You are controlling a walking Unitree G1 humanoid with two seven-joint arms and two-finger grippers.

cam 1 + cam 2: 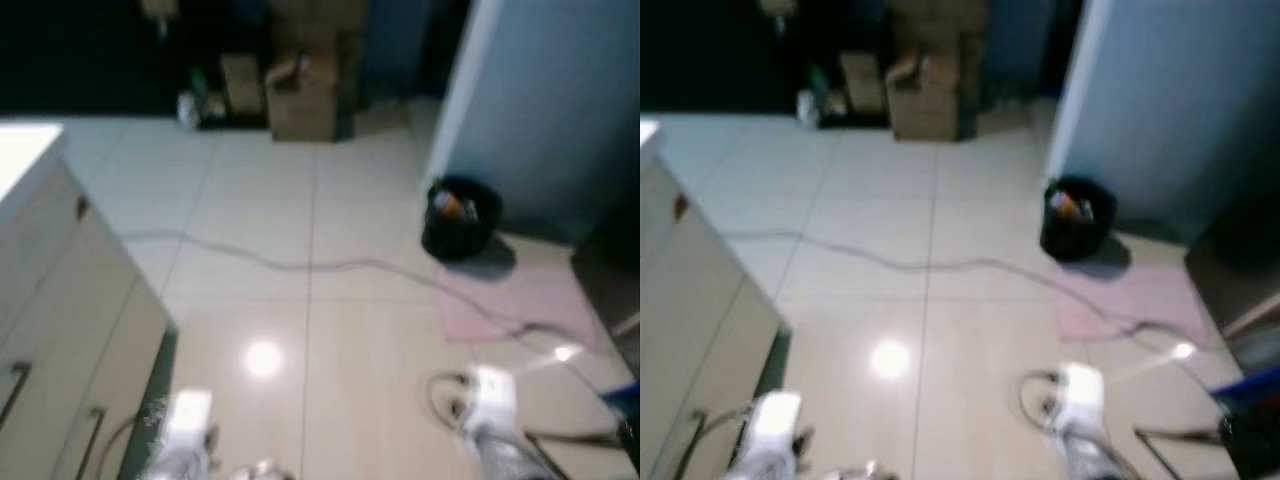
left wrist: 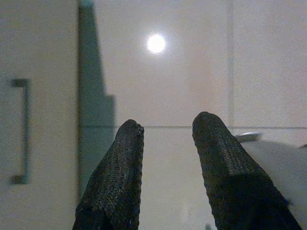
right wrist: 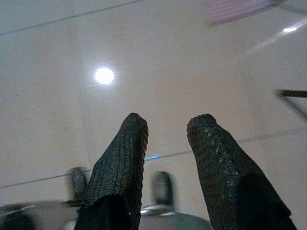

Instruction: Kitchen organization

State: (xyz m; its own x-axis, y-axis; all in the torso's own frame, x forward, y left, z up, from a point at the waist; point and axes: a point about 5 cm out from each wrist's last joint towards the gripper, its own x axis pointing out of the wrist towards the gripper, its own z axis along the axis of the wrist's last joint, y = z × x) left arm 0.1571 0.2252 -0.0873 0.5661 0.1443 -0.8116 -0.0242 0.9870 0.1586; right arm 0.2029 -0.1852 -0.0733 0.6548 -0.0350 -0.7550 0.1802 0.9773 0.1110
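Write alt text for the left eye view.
A pale tiled floor with a grey cable snaking across it towards a pink mat. A black bin stands by a blue wall, white cabinets sit on the left, and cardboard boxes stand at the back.

Black bins (image 1: pixel 460 220): one, with contents, seen at the floor's right side
Pink mats (image 1: pixel 515 300): one
Cables across the tiles (image 1: pixel 300 264): one
Cardboard boxes (image 1: pixel 303 95): at least two, blurred
Cabinet handles (image 1: pixel 12 392): two
Grippers: two, left (image 2: pixel 165 132) and right (image 3: pixel 168 127)
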